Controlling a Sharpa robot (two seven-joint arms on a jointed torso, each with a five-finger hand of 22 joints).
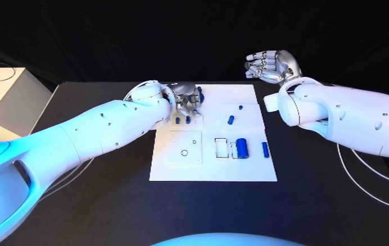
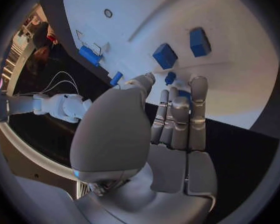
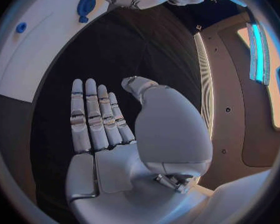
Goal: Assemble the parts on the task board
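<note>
Fingers point(image 2: 177, 117) of the left hand point(image 1: 185, 98) reach down over the far-left corner of the task board point(image 1: 174, 167), their tips among the small blue parts there; one small blue part point(image 2: 170, 77) lies at the fingertips, but whether it is pinched or merely touched cannot be told from these views. Two square blue parts point(image 2: 165, 56) stand just beyond the fingertips, apart from them. Risk one: if the grasp is only partial, lifting would let the part slip and roll off the board onto the black counter point(image 1: 97, 201). Risk two: the neighbouring square parts stand close enough that a sideways sweep of the fingers would likely knock them over or shift them. Further out, a large blue cylinder point(image 1: 242, 146) lies near the middle of the board beside a rectangular recess point(image 1: 221, 147), with a slim blue pin point(image 1: 265, 149) to its side; a low carry across the board could strike them. The right hand point(image 1: 271, 64) hangs well apart beyond the board's far-right corner, fingers loosely curled and holding nothing, posing no evident collision risk.
</note>
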